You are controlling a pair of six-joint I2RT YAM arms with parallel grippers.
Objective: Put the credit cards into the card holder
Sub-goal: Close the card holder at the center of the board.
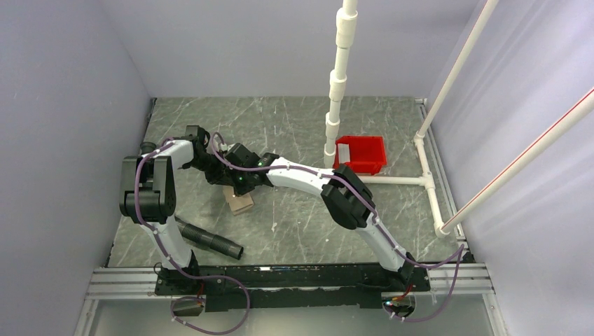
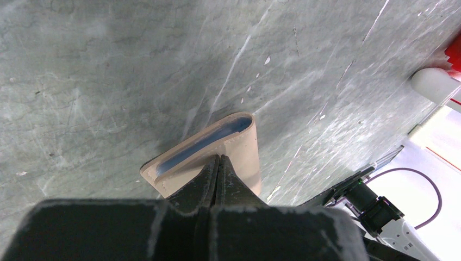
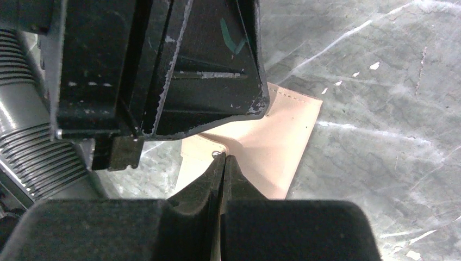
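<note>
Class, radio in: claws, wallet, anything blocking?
Left claw, right claw shut on wallet. Wallet mouth open. Card in tray. Hose lies aside.

Soft, even overhead light is filling the scene, leaving only faint shadows on the grey marbled table (image 1: 301,224). Close up, the left gripper (image 2: 218,160) and right gripper (image 3: 224,160) are blurring softly. Glare is whitening everything beyond the table's right edge.

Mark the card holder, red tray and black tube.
card holder (image 2: 245,156): left wrist view, on its tan outer flap.
red tray (image 1: 364,166): top external view, on its near wall.
black tube (image 1: 210,240): top external view, on its ribbed middle.
</note>
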